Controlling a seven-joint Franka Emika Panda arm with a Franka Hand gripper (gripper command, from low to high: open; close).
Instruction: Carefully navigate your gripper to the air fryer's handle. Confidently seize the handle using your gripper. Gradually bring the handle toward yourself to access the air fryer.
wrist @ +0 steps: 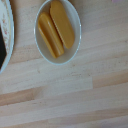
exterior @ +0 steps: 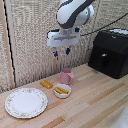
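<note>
Air fryer (exterior: 109,52) is a chunky matte black box with a stubby upright handle (exterior: 103,60); end effector (exterior: 62,52) hangs released, blue-tipped.

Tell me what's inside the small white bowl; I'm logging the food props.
The small white bowl holds two orange-yellow sticks lying side by side. They cover part of the bowl's floor, so anything beneath them is hidden.

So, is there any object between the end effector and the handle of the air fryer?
Nothing visible. The end effector hangs high above the pink mug; the space toward the handle on the air fryer looks free.
</note>
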